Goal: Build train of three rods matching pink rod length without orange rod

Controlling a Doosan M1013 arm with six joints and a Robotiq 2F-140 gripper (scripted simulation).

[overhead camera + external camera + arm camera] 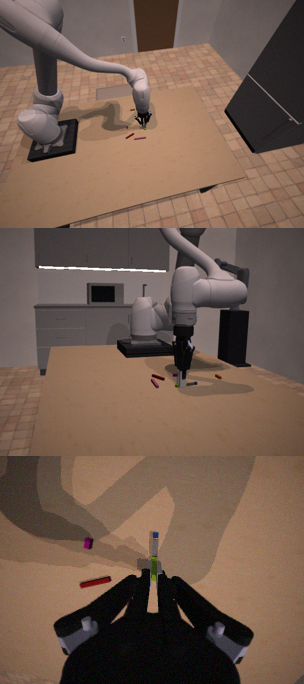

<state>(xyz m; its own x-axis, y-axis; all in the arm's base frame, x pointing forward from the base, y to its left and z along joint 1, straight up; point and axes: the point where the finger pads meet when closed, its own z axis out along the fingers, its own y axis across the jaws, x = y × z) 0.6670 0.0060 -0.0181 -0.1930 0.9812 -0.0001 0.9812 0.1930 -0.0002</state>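
Table [174,154]: tan wood; floor [224,64]: terracotta tile; end effector [153,577]: clamped on lime rod [154,566]

On the table [189,149] the arm's base [72,139] sits at nine o'clock; the rods [139,138] cluster near the middle, one rod [132,109] apart at twelve.

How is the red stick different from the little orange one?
The red rod is clearly longer than the orange rod. The red one lies close beside the pink rod; the orange one lies alone, on the other side of the gripper. Both lie flat on the table, untouched.
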